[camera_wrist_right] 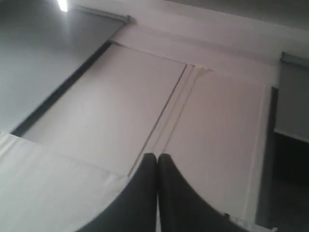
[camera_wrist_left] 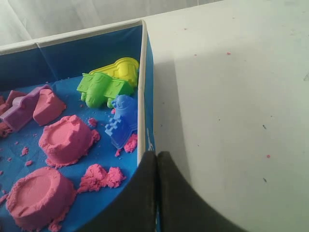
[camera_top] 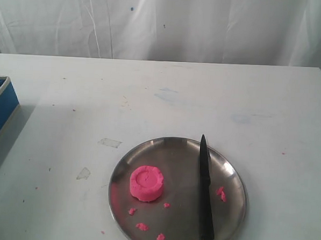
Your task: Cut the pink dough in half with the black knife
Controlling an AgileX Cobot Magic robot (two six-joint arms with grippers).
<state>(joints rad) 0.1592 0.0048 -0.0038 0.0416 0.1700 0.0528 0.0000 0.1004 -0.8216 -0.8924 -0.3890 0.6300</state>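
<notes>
The pink dough point(camera_top: 146, 182) is one whole round puck on the left part of a steel plate point(camera_top: 230, 175) near the table's front edge. The black knife point(camera_top: 204, 193) lies across the plate's right part, tip pointing away, handle at the front rim. Neither arm shows in the exterior view. My left gripper point(camera_wrist_left: 157, 155) is shut with nothing in it, hovering over the wall of a blue box point(camera_wrist_left: 144, 87). My right gripper point(camera_wrist_right: 157, 157) is shut and empty, pointing up at a wall and ceiling; no task object shows in its view.
The blue box point(camera_top: 0, 109) sits at the table's left edge; it holds pink clay lumps point(camera_wrist_left: 65, 140) and green point(camera_wrist_left: 101, 89), yellow point(camera_wrist_left: 123, 67) and blue point(camera_wrist_left: 123, 118) moulds. Small pink crumbs point(camera_top: 220, 193) lie on the plate. White curtain behind the table.
</notes>
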